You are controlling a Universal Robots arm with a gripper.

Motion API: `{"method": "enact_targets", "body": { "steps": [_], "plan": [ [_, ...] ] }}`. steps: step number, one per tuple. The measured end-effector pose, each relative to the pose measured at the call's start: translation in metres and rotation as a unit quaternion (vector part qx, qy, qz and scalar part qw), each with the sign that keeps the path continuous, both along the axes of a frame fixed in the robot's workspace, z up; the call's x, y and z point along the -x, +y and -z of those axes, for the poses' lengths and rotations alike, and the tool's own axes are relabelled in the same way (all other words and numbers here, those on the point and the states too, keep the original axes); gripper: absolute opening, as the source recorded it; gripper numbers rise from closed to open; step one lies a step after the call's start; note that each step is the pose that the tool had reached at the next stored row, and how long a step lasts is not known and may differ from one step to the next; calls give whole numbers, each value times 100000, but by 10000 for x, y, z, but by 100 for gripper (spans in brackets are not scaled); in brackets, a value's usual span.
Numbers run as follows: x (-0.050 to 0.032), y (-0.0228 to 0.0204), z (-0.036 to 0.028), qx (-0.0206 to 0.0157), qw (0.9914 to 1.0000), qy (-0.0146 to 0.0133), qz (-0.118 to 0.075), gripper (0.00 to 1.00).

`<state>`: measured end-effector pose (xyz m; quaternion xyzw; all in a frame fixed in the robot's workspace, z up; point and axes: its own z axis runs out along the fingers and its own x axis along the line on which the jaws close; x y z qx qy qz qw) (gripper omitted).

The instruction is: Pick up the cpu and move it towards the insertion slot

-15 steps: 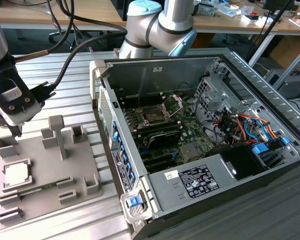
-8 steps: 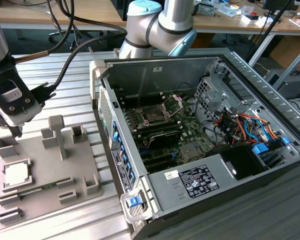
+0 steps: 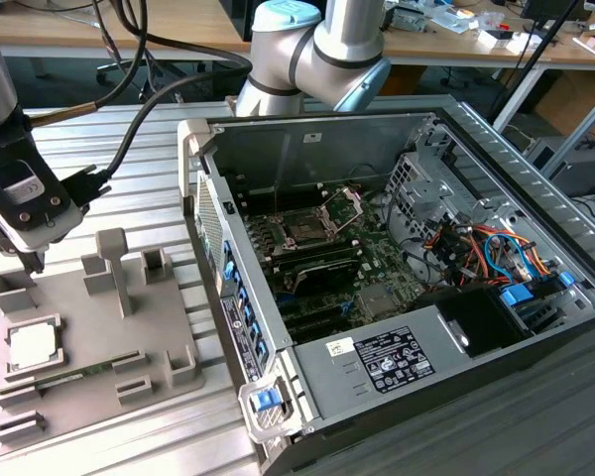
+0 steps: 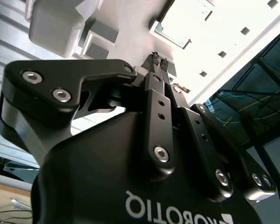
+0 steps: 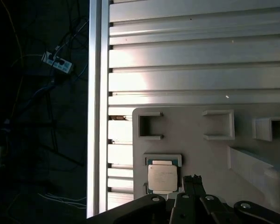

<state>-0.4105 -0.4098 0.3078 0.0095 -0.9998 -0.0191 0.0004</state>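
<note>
Hovering near the cpu (image 3: 32, 344) in its grey holder (image 3: 89, 342), hand (image 3: 37, 263) pinched shut, empty, well apart from the insertion slot (image 3: 307, 230).

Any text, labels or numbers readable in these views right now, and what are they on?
Gripper body, second wrist view: white maker's lettering, upside down and cut off; not quoted.
Black label, exterior view: print too small to read.
White sticker beside it: too small.
Cpu: no marking legible.
</note>
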Motion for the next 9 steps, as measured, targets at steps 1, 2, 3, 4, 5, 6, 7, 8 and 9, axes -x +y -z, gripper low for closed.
{"method": "enact_targets", "body": {
  "steps": [1,2,3,4,5,6,7,8,9],
  "plan": [
    [0,0,1,0,100000,-1,0,11],
    [0,-1,4,0,100000,1,-1,11],
    [0,-1,6,-1,100000,2,0,11],
    [0,-2,8,2,100000,3,0,11],
    [0,-2,12,-1,100000,1,-1,11],
    [0,-3,14,1,100000,2,0,11],
    [0,-3,15,1,100000,1,-1,11],
    [0,-3,17,-1,100000,2,0,11],
    [0,-3,18,0,100000,2,-1,11]
  ]
}}
